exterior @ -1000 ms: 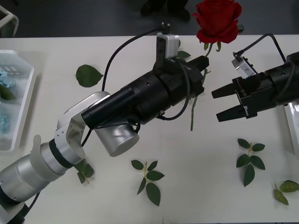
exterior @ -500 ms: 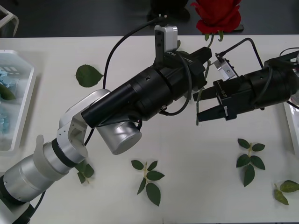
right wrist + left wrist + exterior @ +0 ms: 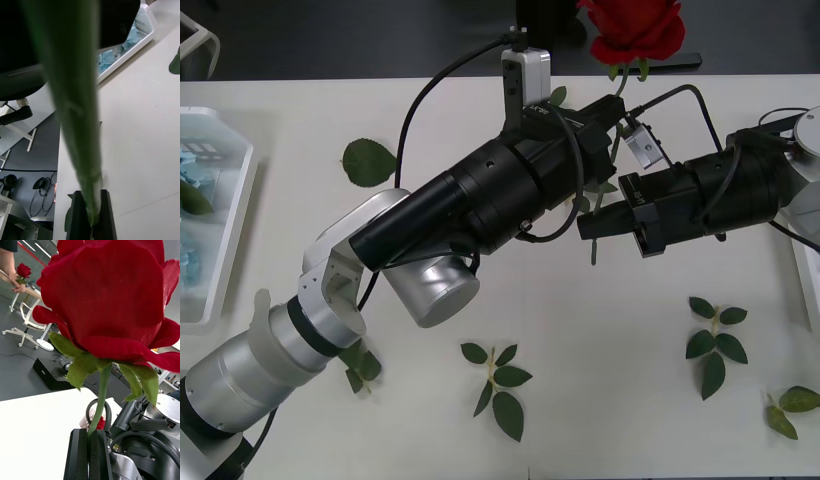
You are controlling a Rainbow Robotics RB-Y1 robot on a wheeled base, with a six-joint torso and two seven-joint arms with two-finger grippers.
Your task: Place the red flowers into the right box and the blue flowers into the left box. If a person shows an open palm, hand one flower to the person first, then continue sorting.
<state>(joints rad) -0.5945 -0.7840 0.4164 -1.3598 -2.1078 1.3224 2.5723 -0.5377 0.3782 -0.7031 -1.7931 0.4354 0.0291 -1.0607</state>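
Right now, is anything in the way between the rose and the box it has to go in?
The right arm itself lies between the red rose and the right box. Both the left gripper and right gripper are shut on its stem.

**RB-Y1 arms – look & build**

Left arm (image 3: 430, 240): silver-grey rounded joint housings at 7–8 o'clock in front view, then a long glossy black cylindrical forearm w/ small screws on the shell. White boxy wrist cam (image 3: 525, 80) on a black bracket at 12 o'clock. Black cable loops from cam back over the forearm; a 2nd black cable curls round the wrist end. Left gripper (image 3: 89, 450): fingers black, flat, matte.

Right arm (image 3: 740, 185): black ribbed cylinder at 3 o'clock, silver joint cap at far edge, small silver-white cam block w/ thin black cable arcing over. Right gripper (image 3: 605, 222): black, blocky body, tapered fingers.
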